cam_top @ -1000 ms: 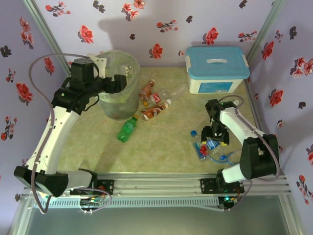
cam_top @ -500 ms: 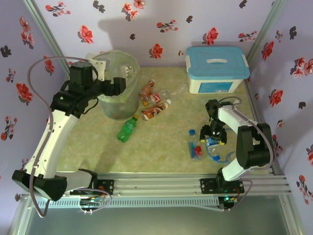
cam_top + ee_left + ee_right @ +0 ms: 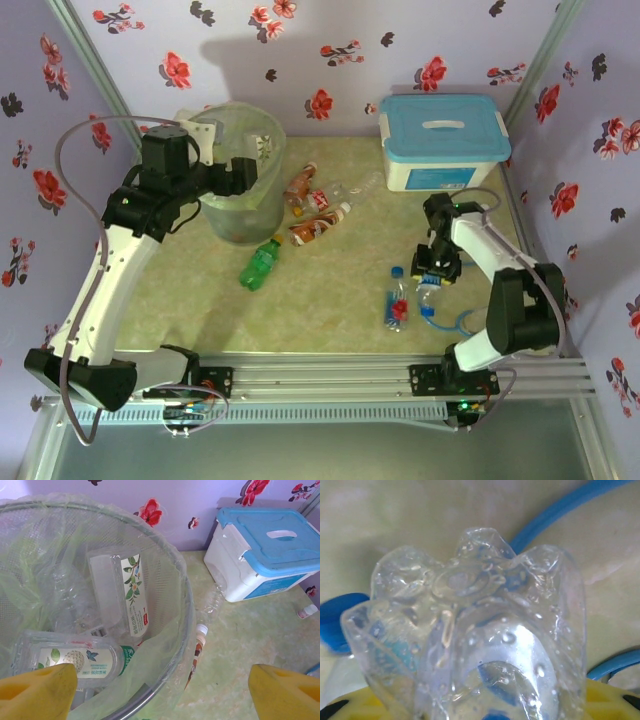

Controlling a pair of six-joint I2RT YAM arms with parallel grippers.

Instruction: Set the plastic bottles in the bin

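The left end effector (image 3: 161,690) hangs spread wide above the rim of the round translucent grey-green bin (image 3: 185,607), which holds clear bottles; the right end effector (image 3: 433,272) clamps a clear crumpled plastic bottle (image 3: 470,635) low over the counter (image 3: 320,300); a green plastic bottle (image 3: 260,264) lies near the bin.

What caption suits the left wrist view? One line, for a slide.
Left tool open over the bagged bin, bottles already inside, blue-lidded box beyond.
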